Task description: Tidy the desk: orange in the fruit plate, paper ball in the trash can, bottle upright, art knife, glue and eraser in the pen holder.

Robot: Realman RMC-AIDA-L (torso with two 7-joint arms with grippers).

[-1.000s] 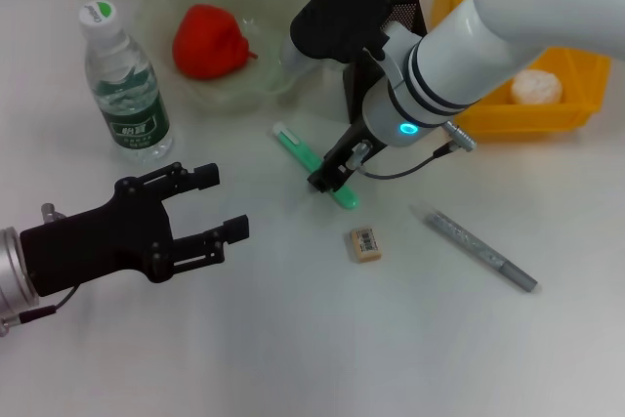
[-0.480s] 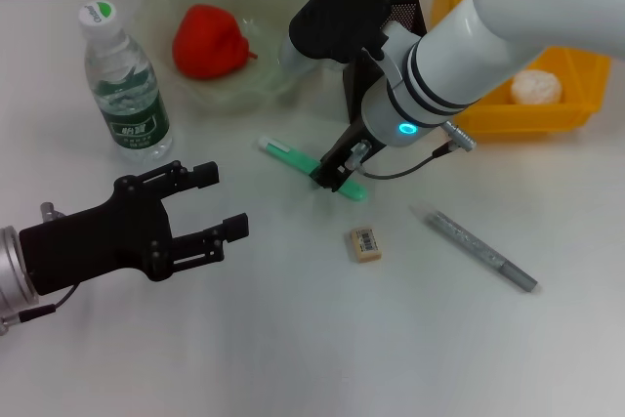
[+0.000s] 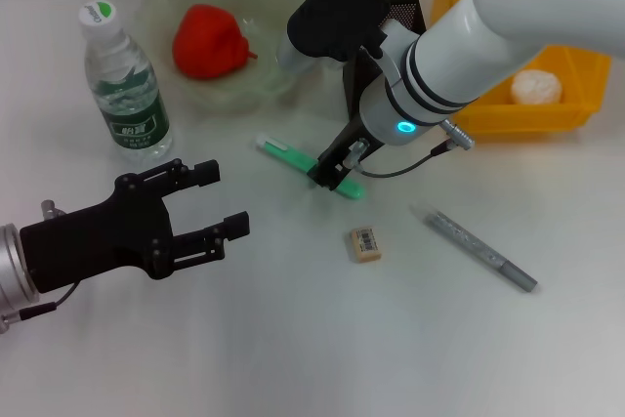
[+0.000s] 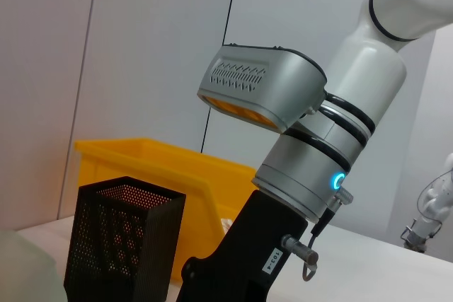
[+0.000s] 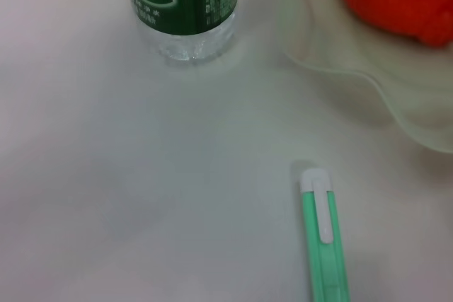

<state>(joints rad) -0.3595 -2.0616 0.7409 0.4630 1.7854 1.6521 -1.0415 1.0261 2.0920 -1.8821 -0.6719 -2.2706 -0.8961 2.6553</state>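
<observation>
White desk (image 3: 293, 339) fills the head view, with the pen holder (image 3: 386, 41) standing at the back as the landmark. Directly in front of the holder lies the green art knife (image 3: 293, 157), flat on the desk, and the right end effector (image 3: 332, 175) sits down over its middle, apparently pinching it, though the contact is too hidden to be sure. The knife looks light, stiff and smooth-sided, so it could pivot or slip; a hold near its middle, across the narrow width, seems best. Farther forward of the holder lies the eraser (image 3: 364, 243), small, light and grippy, and beside it a grey pen-like stick (image 3: 474, 247). Left of the holder, the orange (image 3: 207, 41) rests in the plate (image 3: 161, 2), and the bottle (image 3: 122, 85) stands upright. Beyond the holder's right side, the paper ball (image 3: 536, 87) lies in the trash can (image 3: 576, 104). Well forward and left of the holder, the left end effector (image 3: 200, 207) hovers with fingers spread wide.
</observation>
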